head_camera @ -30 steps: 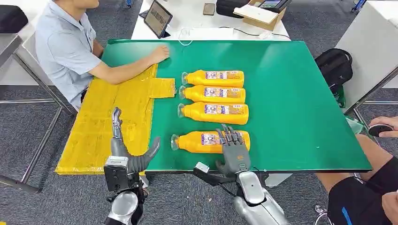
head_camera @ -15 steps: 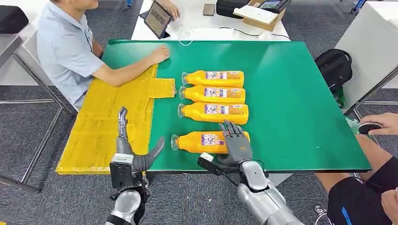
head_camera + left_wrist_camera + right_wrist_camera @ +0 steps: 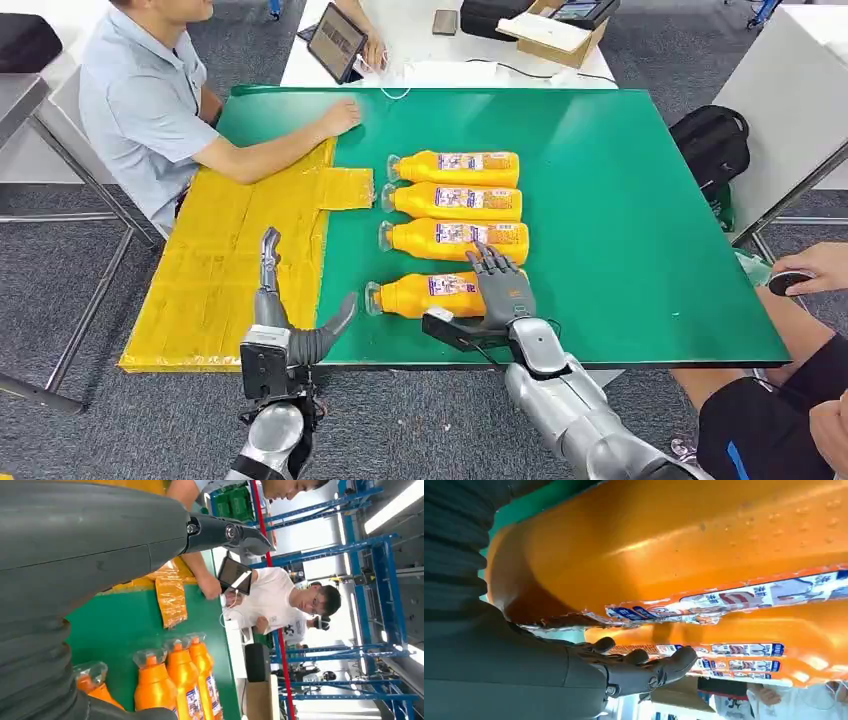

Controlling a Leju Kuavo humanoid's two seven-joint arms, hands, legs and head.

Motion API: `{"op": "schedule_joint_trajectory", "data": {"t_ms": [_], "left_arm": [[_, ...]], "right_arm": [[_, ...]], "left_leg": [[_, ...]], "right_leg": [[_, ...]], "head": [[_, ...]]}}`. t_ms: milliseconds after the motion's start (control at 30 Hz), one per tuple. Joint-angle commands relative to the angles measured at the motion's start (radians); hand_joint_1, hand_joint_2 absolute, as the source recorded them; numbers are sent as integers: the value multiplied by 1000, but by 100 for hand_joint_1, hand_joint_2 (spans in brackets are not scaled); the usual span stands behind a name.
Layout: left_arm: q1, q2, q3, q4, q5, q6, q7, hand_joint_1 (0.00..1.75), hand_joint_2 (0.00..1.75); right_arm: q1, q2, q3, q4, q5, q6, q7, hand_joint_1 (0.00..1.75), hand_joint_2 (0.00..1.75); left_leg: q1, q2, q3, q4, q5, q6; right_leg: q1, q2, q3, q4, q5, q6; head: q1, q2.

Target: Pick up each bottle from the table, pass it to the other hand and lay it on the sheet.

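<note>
Head view shows four orange bottles lying on their sides on the green table (image 3: 620,200), caps toward the robot's left, long axes running left to right. The nearest bottle (image 3: 425,295) sits apart from the other three (image 3: 455,200) and lies directly under the right hand (image 3: 500,290), whose fingers (image 3: 487,262) drape over its label end and reach past it toward the next bottle. In the right wrist view the bottle's body fills the space just above the palm, with the fingers curled loosely alongside (whether they truly grip it yet I cannot tell). The left hand (image 3: 290,320) hovers at the table's near edge beside the yellow sheet (image 3: 240,250), fingers spread and holding nothing, well to the cap side of that bottle. So the right hand is the nearer one, and the bottle lies crosswise to its reach. Compared with a second ago, the right hand has moved forward over the bottle, and the left hand has dipped slightly. A person (image 3: 140,100) rests a hand on the table just beyond the sheet's far corner.
</note>
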Motion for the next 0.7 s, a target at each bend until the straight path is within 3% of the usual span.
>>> {"op": "schedule_joint_trajectory", "data": {"t_ms": [33,500,667,700], "left_arm": [[-39,49,-24,61,3,-3,6,0,175],[-64,59,-36,100,17,-11,1,0,175],[-57,55,-26,87,61,-45,14,0,175],[-48,44,-8,73,108,-73,21,0,175]], "right_arm": [[-52,-34,68,168,-33,197,7,175,175],[-2,-71,78,182,-163,297,-82,175,175],[31,-42,25,121,-298,246,-172,175,175],[59,-25,-16,59,-375,191,-225,175,175]], "left_leg": [[0,0,4,-1,-1,-1],[1,-5,16,-2,-1,-1],[2,-5,18,-3,-2,0],[1,-3,19,-2,-3,0]], "right_leg": [[0,0,4,-1,-1,-2],[1,-4,13,-4,-2,-2],[2,-4,9,-6,-3,-1],[1,-2,9,-5,-3,0]], "head": [[0,0],[0,0],[0,0],[0,0]]}}
